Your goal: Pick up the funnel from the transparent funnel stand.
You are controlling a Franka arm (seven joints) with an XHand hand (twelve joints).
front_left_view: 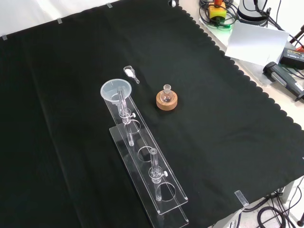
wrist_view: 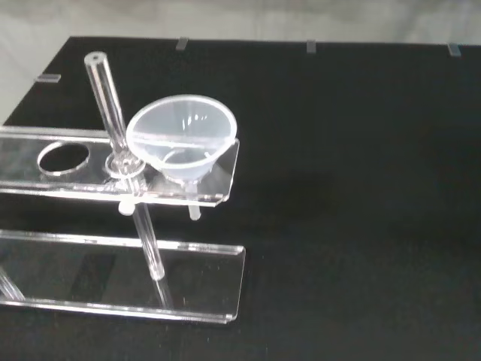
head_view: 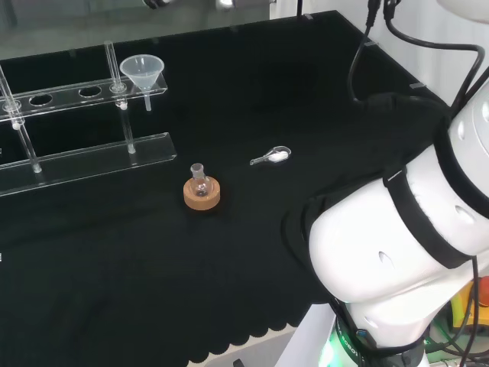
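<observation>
The translucent white plastic funnel (head_view: 142,73) sits upright in the end hole of the clear acrylic funnel stand (head_view: 84,157), its stem hanging through the upper shelf above the base plate. In the front view the funnel (front_left_view: 116,90) occupies the end of the stand (front_left_view: 147,171) nearest the middle of the black cloth (front_left_view: 228,133); the stand runs from there toward the cloth's near edge. A clear upright rod (wrist_view: 120,150) rises just beside the funnel's bowl (wrist_view: 183,139), as the wrist view shows closely. Near the funnel end of the stand, apart from it, stand a small round-bottomed glass flask on a cork ring (head_view: 202,189) and a small clear scoop holding white powder (head_view: 271,157). The white arm links (head_view: 397,252) stand over the cloth's right-hand edge in the head view. Whether the hand's fingers are released or clenched cannot be told.

The step in hand appears to be the approach. It would be done well by coming at the bowl from the side away from the rod, taking the rim between fingers and thumb, and lifting straight up until the stem clears its hole; a tilted pull could catch the stem and drag the light stand. No legible brand, label or writing appears on the ware.
</observation>
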